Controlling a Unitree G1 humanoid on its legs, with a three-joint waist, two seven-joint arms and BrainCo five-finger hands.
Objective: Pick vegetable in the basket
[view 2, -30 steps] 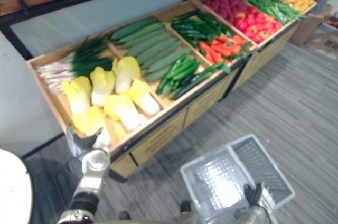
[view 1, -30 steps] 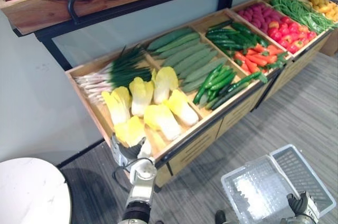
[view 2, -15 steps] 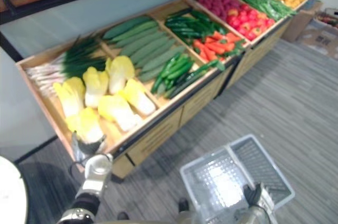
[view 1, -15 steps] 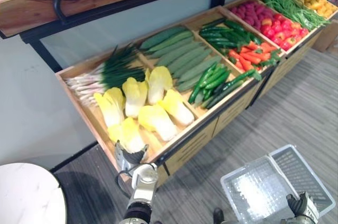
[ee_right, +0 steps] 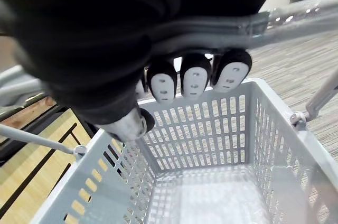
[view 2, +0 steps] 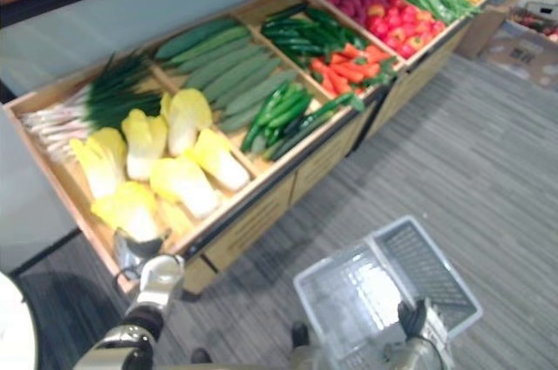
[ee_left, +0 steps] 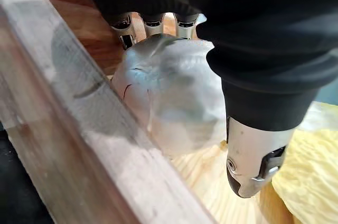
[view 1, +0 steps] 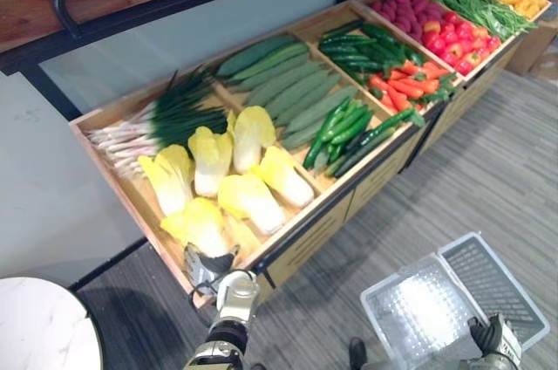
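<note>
My left hand's fingers and thumb are spread open at the pale base of the cabbage, which lies in the wooden bin's front corner against the rail, ready for lifting. My right hand wraps the handle, holding the basket open in front of the bin to receive it.

place: shop, likely grocery | evidence: wooden produce bins; shopping basket
</note>
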